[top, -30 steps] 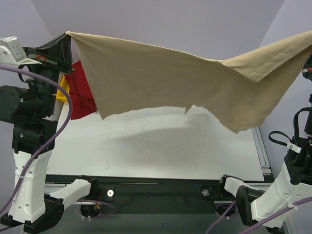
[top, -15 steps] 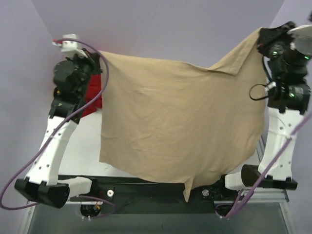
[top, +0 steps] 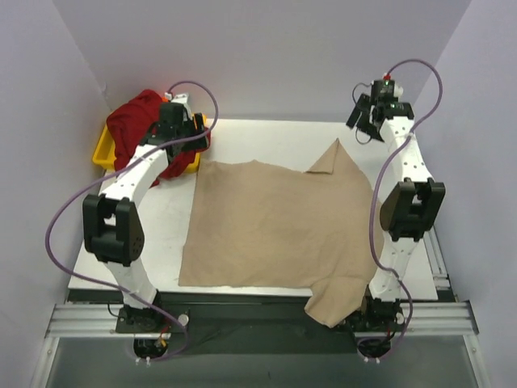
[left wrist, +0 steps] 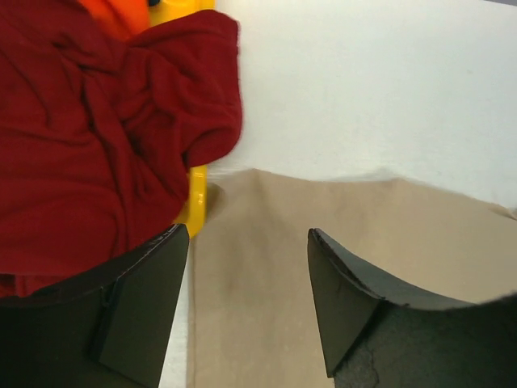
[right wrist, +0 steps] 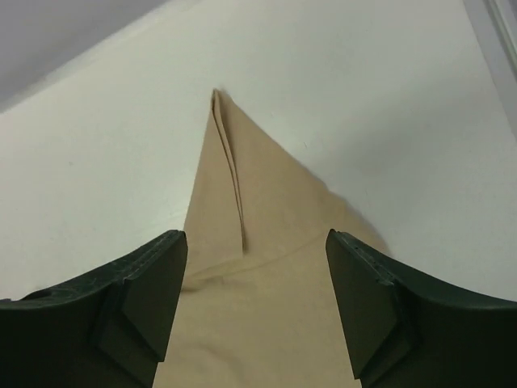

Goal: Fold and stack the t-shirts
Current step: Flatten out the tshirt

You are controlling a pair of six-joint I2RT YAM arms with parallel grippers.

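The tan t-shirt (top: 275,226) lies spread flat on the white table, one part hanging over the front edge and a pointed fold (top: 333,158) at its back right. My left gripper (top: 187,136) is open above the shirt's back-left corner (left wrist: 323,242), with nothing between its fingers (left wrist: 246,234). At the back right my right gripper (top: 362,120) is open over the pointed fold (right wrist: 258,307), also holding nothing (right wrist: 255,236). The dark red t-shirt (top: 137,125) (left wrist: 97,145) is heaped over the tray. A bit of the orange t-shirt (left wrist: 113,14) shows behind it.
A yellow tray (top: 103,153) (left wrist: 196,194) stands at the back left corner under the red shirt, touching the tan shirt's corner. Purple cables loop off both arms. A metal rail (top: 436,250) runs along the table's right edge.
Both grippers held the tan shirt stretched in the air; now they have opened and let go. The shirt has dropped flat on the table, and both arms reach toward the back.
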